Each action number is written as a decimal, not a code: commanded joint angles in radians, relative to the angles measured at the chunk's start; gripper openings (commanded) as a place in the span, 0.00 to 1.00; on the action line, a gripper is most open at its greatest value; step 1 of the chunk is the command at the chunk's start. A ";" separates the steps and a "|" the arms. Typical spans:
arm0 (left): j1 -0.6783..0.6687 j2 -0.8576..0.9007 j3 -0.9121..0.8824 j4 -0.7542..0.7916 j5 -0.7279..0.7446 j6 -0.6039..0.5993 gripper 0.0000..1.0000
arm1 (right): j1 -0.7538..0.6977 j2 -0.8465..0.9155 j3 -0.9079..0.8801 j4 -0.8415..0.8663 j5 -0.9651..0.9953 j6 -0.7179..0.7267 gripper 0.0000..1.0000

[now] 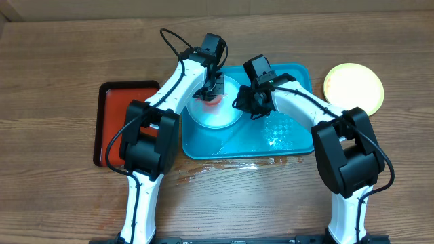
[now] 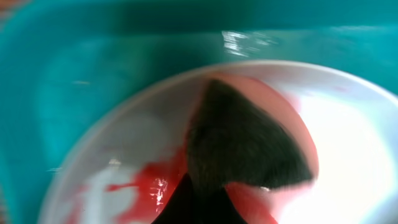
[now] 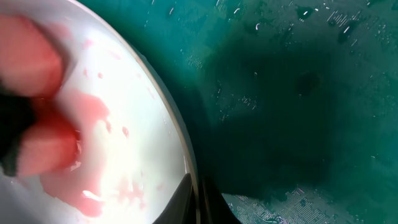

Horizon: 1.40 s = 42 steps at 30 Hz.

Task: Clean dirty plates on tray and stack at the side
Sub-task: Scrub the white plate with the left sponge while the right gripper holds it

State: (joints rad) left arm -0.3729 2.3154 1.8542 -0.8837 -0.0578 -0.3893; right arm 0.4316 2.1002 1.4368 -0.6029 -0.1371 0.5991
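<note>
**Overhead.** The tray [image 1: 302,74] sits mid-counter [image 1: 61,61], with a pale plate [image 1: 224,120] lying flat in its left half. The left gripper [image 1: 213,95] reaches in from the near left, its jaws pressed together on a sponge [image 1: 210,102] that rests on the plate. The right gripper [image 1: 245,107] meets the plate's right rim. A yellow-green plate [image 1: 353,88] lies on the counter just right of the tray, apart from it. A red tray [image 1: 115,108] lies to the left. The counter is wood-grained, with a wet film [image 1: 217,166] along the tray's near edge. Both arms crowd the space over the pale plate. The open counter on the right, around the yellow-green plate, looks the likeliest room for stacking.

**Left wrist.** The view is blurred. The sponge shows a dark scouring face on a pink body, pressed to the plate, with red smears [image 2: 143,183] beside it.

**Right wrist.** The jaws are pinching the pale plate's thin rim, one either side of the edge. Pink watery streaks cover the plate, and water beads on the tray floor.

**Handling.** The plate is probably light, stiff plastic, hardly fragile, and slick while wet. On the wet tray floor it would likely slide or spin under the sponge unless pinned. The raised rim is the only real purchase, so a firm pinch there suits both scrubbing and lifting. Lifted by one edge, it may tilt and drip.
</note>
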 commanded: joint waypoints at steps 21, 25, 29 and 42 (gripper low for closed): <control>0.003 0.034 0.240 -0.252 0.215 0.079 0.04 | -0.006 0.005 0.016 -0.004 0.040 0.000 0.04; -0.021 0.034 0.145 -0.214 0.210 0.080 0.04 | -0.006 0.005 0.016 -0.005 0.040 0.000 0.04; -0.020 0.034 0.093 -0.216 0.087 0.079 0.04 | -0.006 0.005 0.016 -0.014 0.040 0.000 0.04; -0.018 0.031 0.146 -0.281 -0.363 0.051 0.04 | -0.006 0.005 0.016 -0.018 0.040 0.000 0.04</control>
State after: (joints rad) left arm -0.3950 2.3417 1.9541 -1.1419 -0.2993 -0.3298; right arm 0.4320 2.1002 1.4384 -0.6098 -0.1299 0.5987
